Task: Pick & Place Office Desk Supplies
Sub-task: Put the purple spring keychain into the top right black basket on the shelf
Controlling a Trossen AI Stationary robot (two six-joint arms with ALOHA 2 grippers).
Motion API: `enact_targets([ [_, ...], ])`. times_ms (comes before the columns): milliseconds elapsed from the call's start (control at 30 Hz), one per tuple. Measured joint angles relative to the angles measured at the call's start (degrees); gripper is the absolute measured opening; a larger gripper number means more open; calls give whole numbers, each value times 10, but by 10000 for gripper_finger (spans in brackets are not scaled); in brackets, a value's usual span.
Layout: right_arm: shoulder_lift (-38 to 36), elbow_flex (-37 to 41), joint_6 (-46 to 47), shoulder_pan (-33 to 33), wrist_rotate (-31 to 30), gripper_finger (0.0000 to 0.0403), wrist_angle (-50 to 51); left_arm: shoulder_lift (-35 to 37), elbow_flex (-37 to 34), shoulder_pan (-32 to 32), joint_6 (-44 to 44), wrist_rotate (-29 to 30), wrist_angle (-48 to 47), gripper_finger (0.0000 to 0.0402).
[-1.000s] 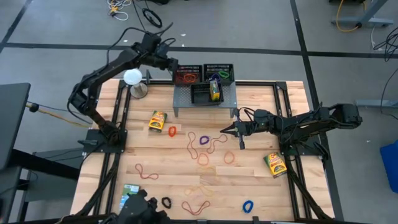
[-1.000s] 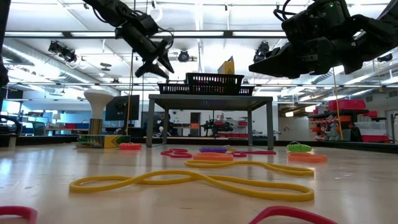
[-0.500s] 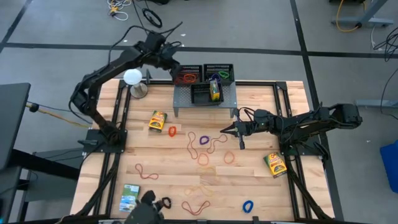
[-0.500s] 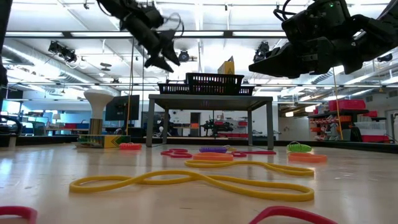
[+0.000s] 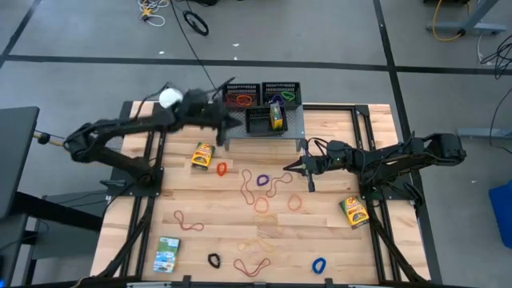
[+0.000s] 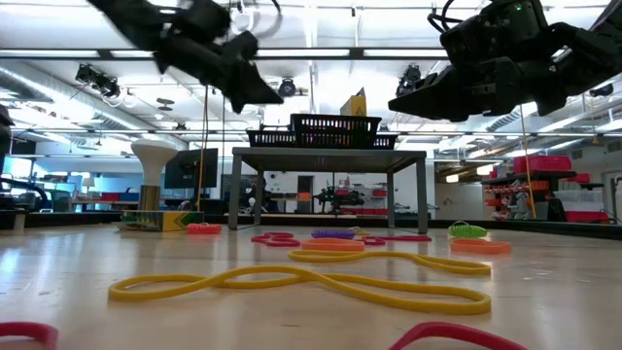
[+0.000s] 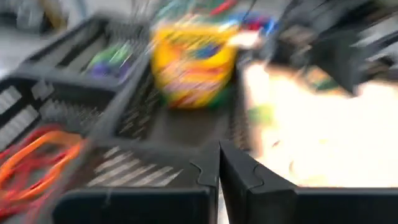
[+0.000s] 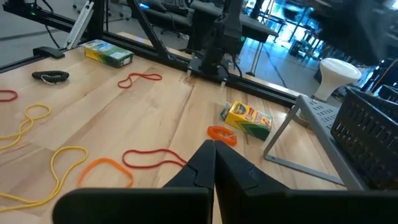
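From above, the left gripper point(image 5: 230, 122) hangs at the left front corner of the grey perforated metal shelf point(image 5: 292, 126), at about eleven o'clock on the pale wooden table point(image 5: 328, 240), its fingers pressed together and empty. On the shelf sit three small black mesh trays: one holds red and orange rubber-band loops point(image 5: 242, 99), the next green and purple loops point(image 5: 283, 97), and the front tray point(image 5: 261, 122) holds an upright yellow-green card box point(image 5: 277, 117). The right gripper point(image 5: 289, 169) hovers near the table's middle, fingers closed on nothing, just above a cluster of purple, red and orange loops point(image 5: 262, 181). A second yellow-green box point(image 5: 203, 154) lies at nine o'clock of that cluster, a third point(image 5: 353, 211) at four o'clock near the right edge, and a green-white box point(image 5: 167, 254) at seven o'clock. A black loop point(image 5: 214, 260) and a blue loop point(image 5: 319, 264) lie along the near edge. A white ball on a stand point(image 5: 170, 98) is at the far left corner.

In the low view two red loops lie closest, a long yellow loop point(image 6: 301, 282) behind them, with the shelf beyond.

The left wrist view, blurred, shows closed fingers point(image 7: 244, 177) before the tray with the box.

The right wrist view shows closed fingers point(image 8: 230, 167) over bare wood, an orange loop point(image 8: 221, 134) beside a yellow-green box.
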State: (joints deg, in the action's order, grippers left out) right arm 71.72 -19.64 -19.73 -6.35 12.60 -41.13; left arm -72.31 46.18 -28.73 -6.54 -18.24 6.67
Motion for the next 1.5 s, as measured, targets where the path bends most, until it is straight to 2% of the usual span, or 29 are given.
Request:
enact_targets([
  [67,0,0,17,0,0,7,-11,32,-65,27,8,8,90,11],
  [167,0,0,40,0,0,7,-33,67,-132,59,42,54,164,12],
  [300,0,0,55,0,0,7,-59,72,-165,90,104,94,179,12],
  [433,0,0,55,0,-6,7,-77,57,-201,137,80,97,208,8],
  [633,0,-17,94,5,-22,6,-66,1,-295,200,75,154,469,8],
  [800,0,-56,149,69,-169,3,68,-59,-339,233,91,208,610,11],
  [900,0,-95,209,114,-247,2,189,-94,-339,246,88,213,639,11],
  [1000,0,-129,283,152,-295,2,305,-125,-332,253,82,212,652,11],
  [1267,10,-172,471,220,-289,2,507,-191,-302,254,80,212,650,11],
  [1400,52,-206,495,240,-286,19,547,-215,-286,254,80,212,652,11],
  [1500,98,-247,490,246,-243,45,591,-229,-277,254,82,212,652,11],
])
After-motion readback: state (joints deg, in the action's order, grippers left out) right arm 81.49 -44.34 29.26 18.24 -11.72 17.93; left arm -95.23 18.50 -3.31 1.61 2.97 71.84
